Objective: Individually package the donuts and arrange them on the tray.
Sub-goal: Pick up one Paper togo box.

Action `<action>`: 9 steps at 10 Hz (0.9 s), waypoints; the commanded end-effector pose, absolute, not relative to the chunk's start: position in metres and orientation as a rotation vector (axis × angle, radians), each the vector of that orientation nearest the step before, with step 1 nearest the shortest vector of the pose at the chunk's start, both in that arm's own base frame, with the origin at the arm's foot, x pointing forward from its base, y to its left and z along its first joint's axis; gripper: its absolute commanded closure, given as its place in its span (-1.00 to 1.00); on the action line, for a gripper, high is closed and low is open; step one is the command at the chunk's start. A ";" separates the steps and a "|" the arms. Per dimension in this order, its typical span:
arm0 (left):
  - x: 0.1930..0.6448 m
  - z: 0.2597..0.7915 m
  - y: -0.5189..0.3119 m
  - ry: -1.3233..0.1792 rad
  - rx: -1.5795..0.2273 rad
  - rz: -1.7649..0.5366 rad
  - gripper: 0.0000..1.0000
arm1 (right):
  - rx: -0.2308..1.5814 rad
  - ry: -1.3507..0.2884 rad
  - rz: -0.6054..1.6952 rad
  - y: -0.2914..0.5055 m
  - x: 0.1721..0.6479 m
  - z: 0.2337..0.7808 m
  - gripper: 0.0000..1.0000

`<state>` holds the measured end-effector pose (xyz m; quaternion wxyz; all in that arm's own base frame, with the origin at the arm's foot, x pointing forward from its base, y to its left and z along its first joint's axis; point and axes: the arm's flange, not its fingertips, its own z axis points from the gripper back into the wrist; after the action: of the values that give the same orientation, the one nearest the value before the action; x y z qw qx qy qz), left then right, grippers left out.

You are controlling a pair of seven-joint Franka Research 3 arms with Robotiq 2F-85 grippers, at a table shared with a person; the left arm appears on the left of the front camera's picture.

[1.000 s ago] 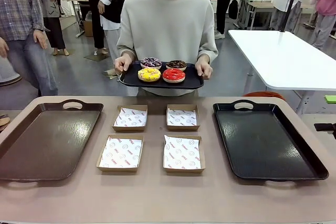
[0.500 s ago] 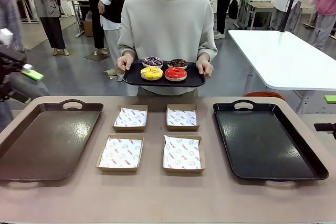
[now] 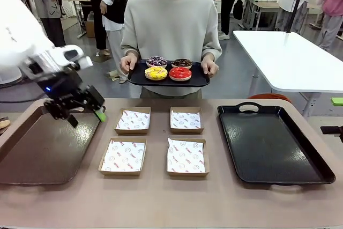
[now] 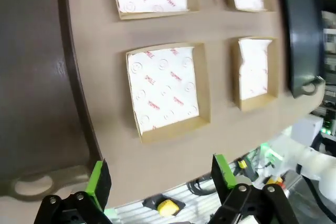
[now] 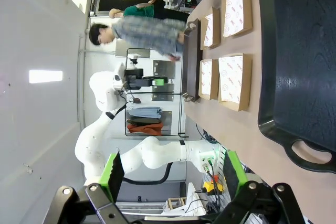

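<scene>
Four donuts lie on a small black tray (image 3: pixel 199 82) that a person holds in both hands beyond the table's far edge: purple (image 3: pixel 156 61), chocolate (image 3: pixel 181 63), yellow (image 3: pixel 156 73) and red (image 3: pixel 180 73). My left gripper (image 3: pixel 86 117) hangs open and empty over the far right corner of the brown tray (image 3: pixel 45 143). Its wrist view looks between its green pads (image 4: pixel 97 184) down at a paper-lined box (image 4: pixel 165 90). My right gripper (image 5: pixel 173 169) stands open and empty beside the large black tray (image 5: pixel 299 51).
Four shallow cardboard boxes lined with white paper sit mid-table in two rows: (image 3: pixel 133 120), (image 3: pixel 186 119), (image 3: pixel 123 156), (image 3: pixel 187 156). The large black tray (image 3: pixel 270 143) lies to the right. A white table (image 3: pixel 289 57) and other people stand behind.
My left arm has swung in from the left edge and come down over the brown tray's far right corner. The person's donut tray has drifted slightly to the right.
</scene>
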<state>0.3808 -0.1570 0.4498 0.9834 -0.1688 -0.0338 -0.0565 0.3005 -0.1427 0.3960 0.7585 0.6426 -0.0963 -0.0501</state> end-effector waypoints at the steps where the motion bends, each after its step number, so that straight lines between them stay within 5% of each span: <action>1: 0.394 0.425 -0.172 -0.087 -0.250 -0.079 -1.00 | 1.404 -0.211 -0.109 -0.143 0.300 0.396 -1.00; 9: 0.408 0.342 -0.207 -0.059 -0.152 -0.123 -1.00 | 1.404 -0.211 -0.109 -0.143 0.300 0.396 -1.00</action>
<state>0.4035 -0.1995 0.3408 0.9937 -0.0855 -0.0213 -0.0697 0.3005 -0.1427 0.3960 0.7585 0.6426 -0.0963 -0.0501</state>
